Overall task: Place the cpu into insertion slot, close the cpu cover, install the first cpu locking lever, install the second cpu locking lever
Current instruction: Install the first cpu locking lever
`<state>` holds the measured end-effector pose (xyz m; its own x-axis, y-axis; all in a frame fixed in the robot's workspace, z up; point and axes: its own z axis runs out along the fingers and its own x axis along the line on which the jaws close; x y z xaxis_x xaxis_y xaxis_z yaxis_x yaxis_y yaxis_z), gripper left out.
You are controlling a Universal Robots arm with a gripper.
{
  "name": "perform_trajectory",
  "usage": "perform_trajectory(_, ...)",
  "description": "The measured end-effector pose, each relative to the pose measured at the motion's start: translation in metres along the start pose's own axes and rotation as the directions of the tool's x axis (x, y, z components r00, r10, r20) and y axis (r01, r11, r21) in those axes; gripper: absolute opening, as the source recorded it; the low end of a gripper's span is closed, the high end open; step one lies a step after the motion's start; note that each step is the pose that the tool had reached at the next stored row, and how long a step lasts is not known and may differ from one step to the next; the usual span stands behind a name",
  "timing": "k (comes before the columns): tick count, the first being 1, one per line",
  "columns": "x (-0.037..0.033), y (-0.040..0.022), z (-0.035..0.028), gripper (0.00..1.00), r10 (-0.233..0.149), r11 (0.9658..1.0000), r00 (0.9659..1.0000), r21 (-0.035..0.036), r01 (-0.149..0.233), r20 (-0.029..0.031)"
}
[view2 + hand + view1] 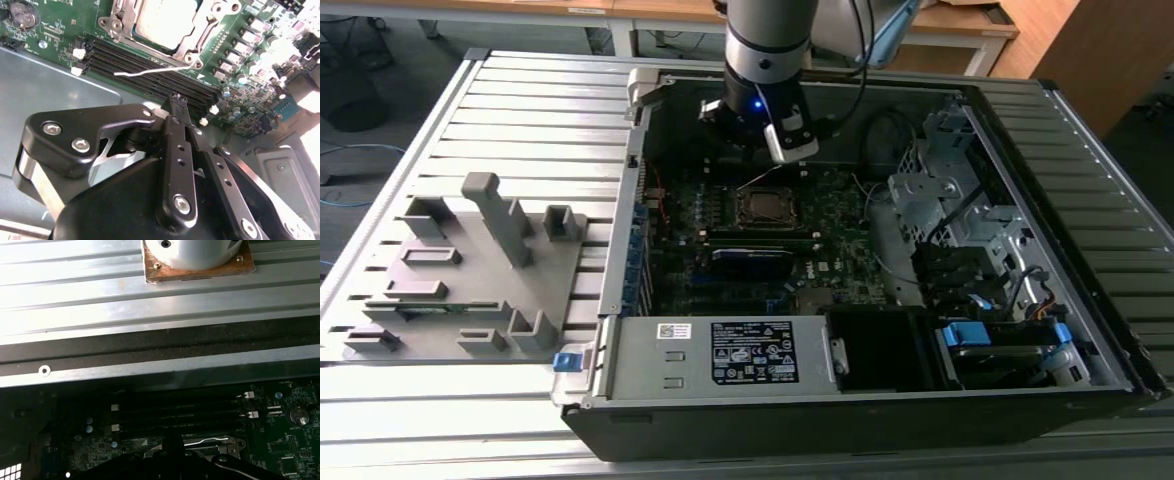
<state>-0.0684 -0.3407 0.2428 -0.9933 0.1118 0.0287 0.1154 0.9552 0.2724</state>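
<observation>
The cpu (159, 19) lies grey side up in the insertion slot (766, 207) on the green board. Around it sits the silver cpu cover (196, 36), lying flat on the chip. A thin silver locking lever (150, 71) stands free of the socket, reaching out over the memory slots (140, 67). My gripper (178, 100) hovers above those slots, a short way from the lever, its black fingers (175, 145) pressed together with nothing between them. In the exterior view my arm's wrist (763, 105) hangs over the board just behind the socket.
The open computer case (720, 365) lies on a ribbed metal table (534, 110). A grey fixture block (467, 270) stands at the exterior view's left. Drive cages and cables (961, 230) crowd the exterior view's right. The arm's base (195, 255) is bolted to the table.
</observation>
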Motion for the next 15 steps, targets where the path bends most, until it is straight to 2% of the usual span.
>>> perform_trajectory(6,-0.0094,0.0006,0.0016,0.11,0.0,1.0,1.0,0.0028,0.0,0.0006)
perform_trajectory(10,-0.0116,0.0002,0.0041,0.11,0.0,1.0,1.0,0.0034,0.0,0.001)
perform_trajectory(12,-0.0118,-0.0005,0.006,0.11,-0.001,1.0,1.0,0.0031,0.001,0.0035)
perform_trajectory(15,-0.0119,-0.0019,0.0088,0.11,-0.003,1.0,0.9999,0.0021,0.003,0.012)
